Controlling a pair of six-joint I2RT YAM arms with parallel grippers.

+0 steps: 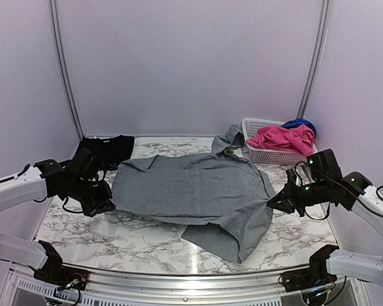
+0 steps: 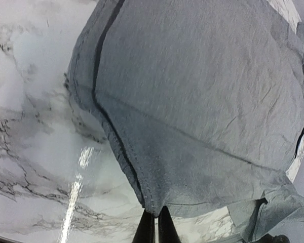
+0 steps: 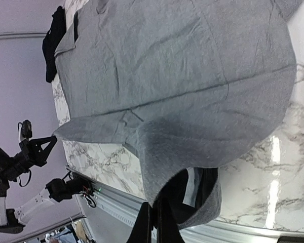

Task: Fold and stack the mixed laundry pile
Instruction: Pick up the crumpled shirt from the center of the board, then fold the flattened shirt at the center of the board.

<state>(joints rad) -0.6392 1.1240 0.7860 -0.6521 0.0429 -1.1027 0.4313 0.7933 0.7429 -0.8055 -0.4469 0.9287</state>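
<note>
A large grey garment (image 1: 191, 185) with a collar is stretched flat, held a little above the marble table (image 1: 134, 242) between my two grippers. My left gripper (image 1: 108, 201) is shut on its left hem corner, seen in the left wrist view (image 2: 155, 223). My right gripper (image 1: 271, 204) is shut on its right edge, seen in the right wrist view (image 3: 153, 217). A sleeve hangs down onto the table at the front right. A black cloth (image 1: 108, 150) lies at the back left. A bright pink piece (image 1: 282, 137) and a dark blue piece (image 1: 300, 122) lie in the basket.
A white lattice basket (image 1: 268, 156) stands at the back right corner of the table. White curtain walls close the back and sides. A metal rail (image 1: 191, 277) runs along the table's front edge, above the arm bases.
</note>
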